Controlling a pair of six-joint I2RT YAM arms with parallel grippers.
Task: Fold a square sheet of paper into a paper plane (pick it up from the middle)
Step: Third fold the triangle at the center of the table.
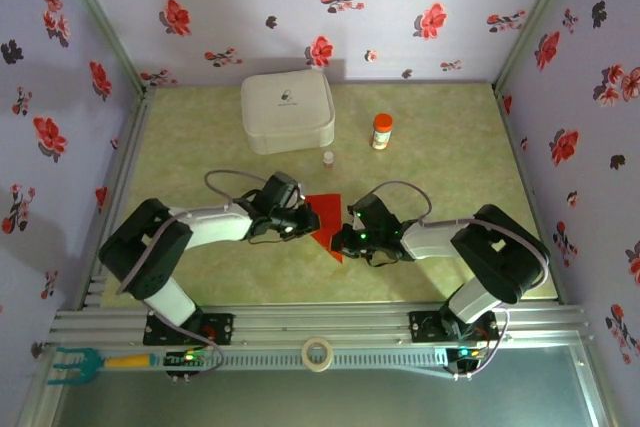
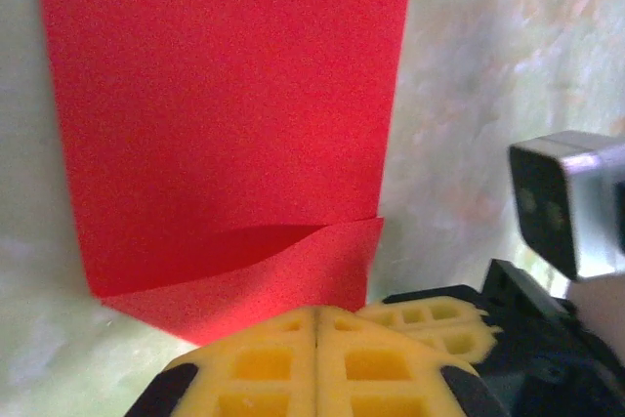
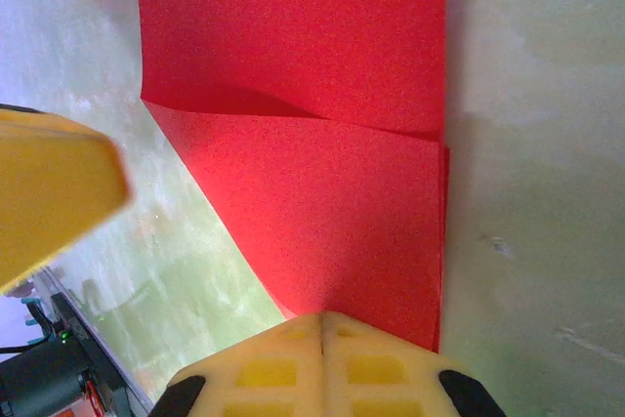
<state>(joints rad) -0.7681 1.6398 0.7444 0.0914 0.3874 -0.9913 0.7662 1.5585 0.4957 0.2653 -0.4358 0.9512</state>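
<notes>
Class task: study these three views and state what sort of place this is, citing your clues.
Probably a robot test booth, not a real room: floral-papered walls enclose a green table, and the left arm and right arm are bolted to an aluminium rail at its near edge.

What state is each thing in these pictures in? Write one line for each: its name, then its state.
Red paper: partly folded, one flap doubled over, lying on the table.
Left tool: shut, tips at the paper's edge.
Right tool: shut, tips at the paper's edge too.
White case: closed, lying flat.
Orange-capped bottle: upright, cap on.
Tape roll: lying flat.
</notes>
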